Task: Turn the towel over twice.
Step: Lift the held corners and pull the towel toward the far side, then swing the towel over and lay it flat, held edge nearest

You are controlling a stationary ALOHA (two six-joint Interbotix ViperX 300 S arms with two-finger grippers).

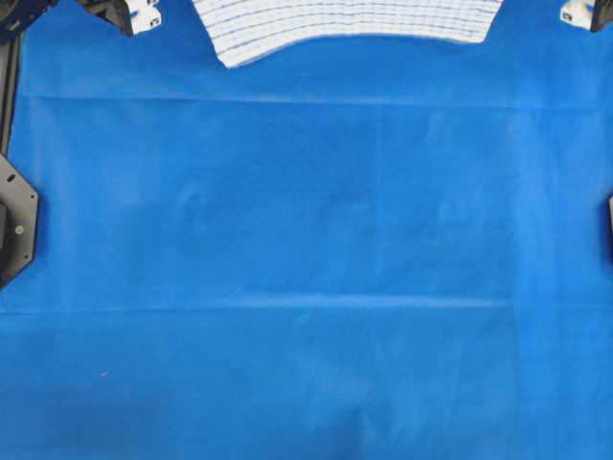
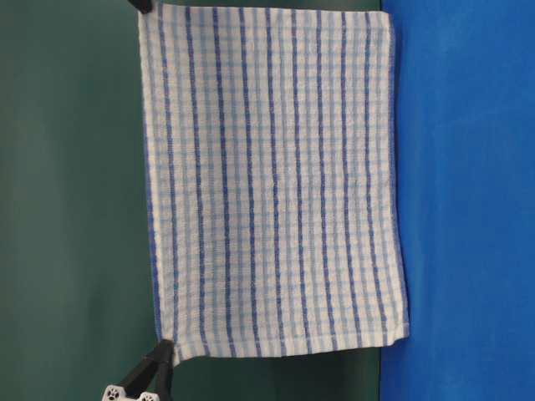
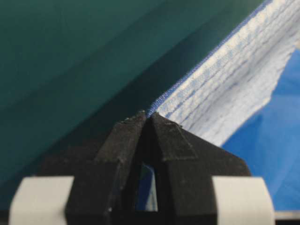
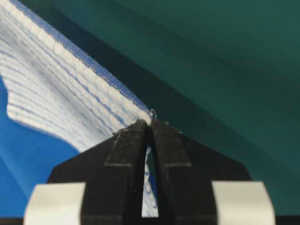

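Blue sheet point(image 1: 306, 268) covers the table; green backdrop point(image 2: 67, 200) behind. We see the towel point(image 2: 276, 184) hanging spread above the far edge, left gripper point(image 3: 146, 117) and right gripper point(image 4: 150, 123) each clenched on an upper corner

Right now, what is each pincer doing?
Left pincer: closed on a corner of the towel.
Right pincer: closed on another towel corner.

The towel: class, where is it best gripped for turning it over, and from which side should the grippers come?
By its two top corners, as now: the left gripper and right gripper each pinch one along the hemmed edge, from the outer ends. Stretched so, the towel hangs flat above the blue sheet.
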